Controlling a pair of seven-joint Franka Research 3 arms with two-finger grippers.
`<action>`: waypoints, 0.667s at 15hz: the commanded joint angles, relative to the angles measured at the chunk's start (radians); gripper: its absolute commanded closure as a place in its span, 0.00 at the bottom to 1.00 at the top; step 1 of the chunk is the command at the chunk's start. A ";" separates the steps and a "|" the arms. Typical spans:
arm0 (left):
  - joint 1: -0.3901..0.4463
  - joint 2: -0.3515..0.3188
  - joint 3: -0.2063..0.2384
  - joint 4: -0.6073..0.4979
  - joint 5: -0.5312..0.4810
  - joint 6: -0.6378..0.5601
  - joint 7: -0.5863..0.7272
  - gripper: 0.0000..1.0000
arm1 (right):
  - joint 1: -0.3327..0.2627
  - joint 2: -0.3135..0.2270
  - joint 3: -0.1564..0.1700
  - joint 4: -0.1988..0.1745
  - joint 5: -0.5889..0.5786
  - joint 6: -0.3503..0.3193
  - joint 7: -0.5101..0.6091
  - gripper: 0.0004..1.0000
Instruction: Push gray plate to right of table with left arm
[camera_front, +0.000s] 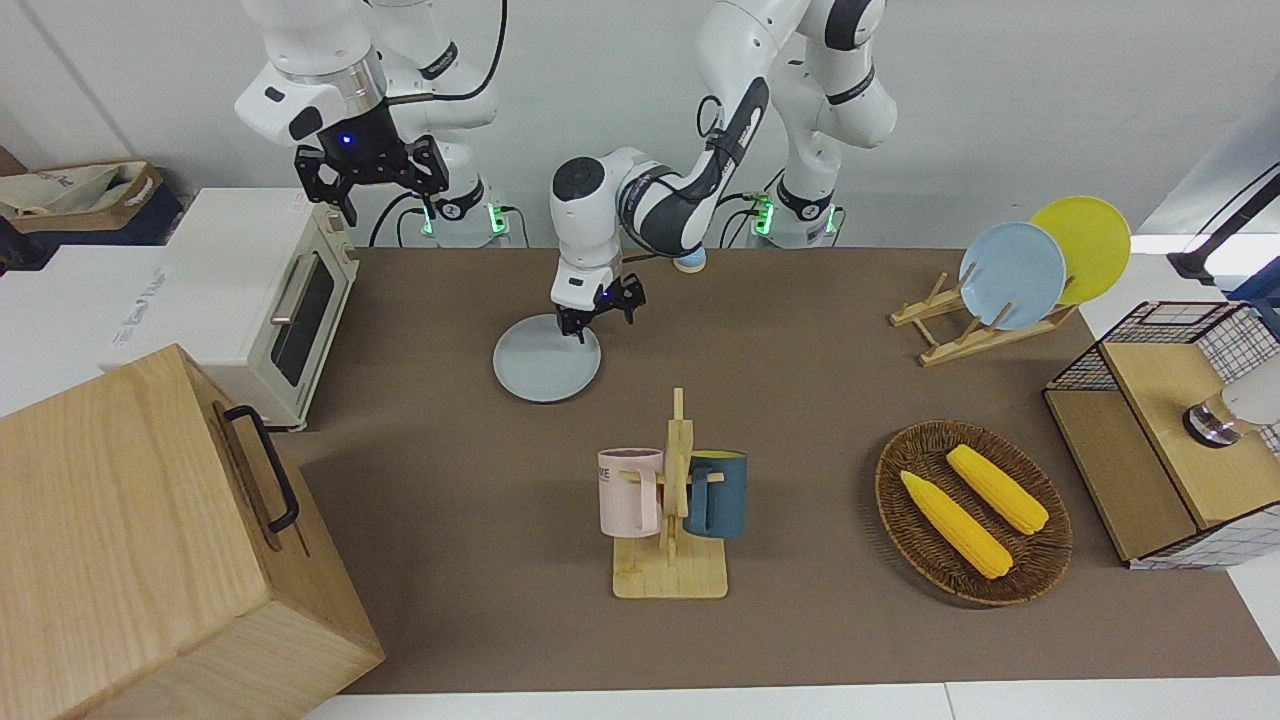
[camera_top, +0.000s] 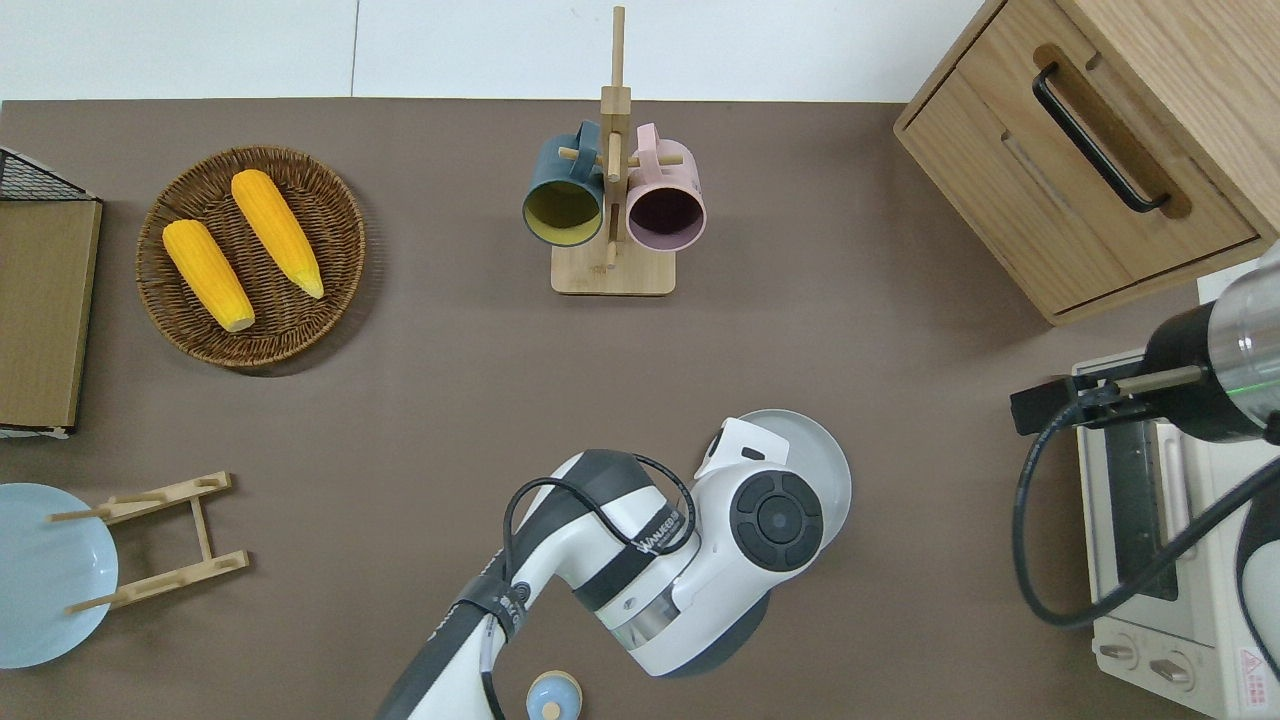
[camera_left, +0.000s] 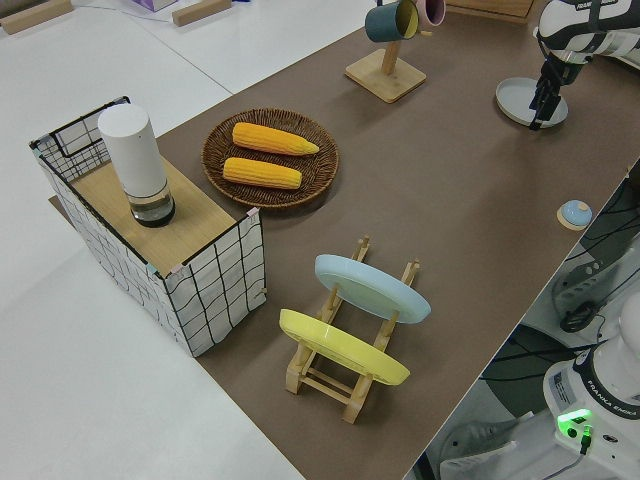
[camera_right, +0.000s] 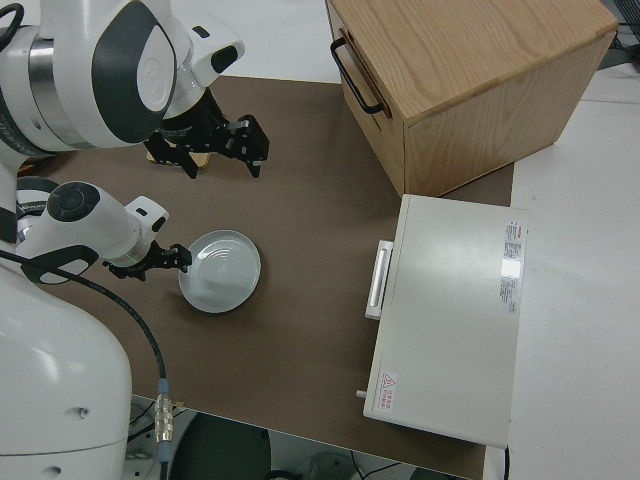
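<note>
The gray plate (camera_front: 546, 362) lies flat on the brown table (camera_front: 820, 400) by my left gripper, nearer to the robots than the mug rack. It also shows in the overhead view (camera_top: 822, 460), the left side view (camera_left: 522, 98) and the right side view (camera_right: 222, 272). My left gripper (camera_front: 598, 312) is open and empty at the plate's rim on the side nearer the robots, toward the left arm's end. One fingertip (camera_front: 571, 330) is down by the rim. The wrist hides the gripper from overhead. My right gripper (camera_front: 368, 185) is open and parked.
A wooden mug rack (camera_front: 672, 500) holds a pink and a blue mug. A wicker basket (camera_front: 1040, 560) holds two corn cobs. A plate rack (camera_front: 960, 335), a wire crate (camera_front: 1170, 420), a toaster oven (camera_front: 270, 290), a wooden cabinet (camera_front: 150, 540) and a small blue knob (camera_front: 690, 262) stand around.
</note>
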 joint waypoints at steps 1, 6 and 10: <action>0.071 -0.101 0.010 0.010 0.006 -0.106 0.152 0.02 | -0.020 -0.003 0.013 0.008 0.010 -0.015 0.001 0.02; 0.237 -0.184 0.018 0.089 0.014 -0.300 0.414 0.01 | -0.020 -0.003 0.015 0.008 0.010 -0.015 0.001 0.02; 0.378 -0.210 0.023 0.173 0.009 -0.388 0.591 0.00 | -0.020 -0.003 0.014 0.008 0.010 -0.015 0.002 0.02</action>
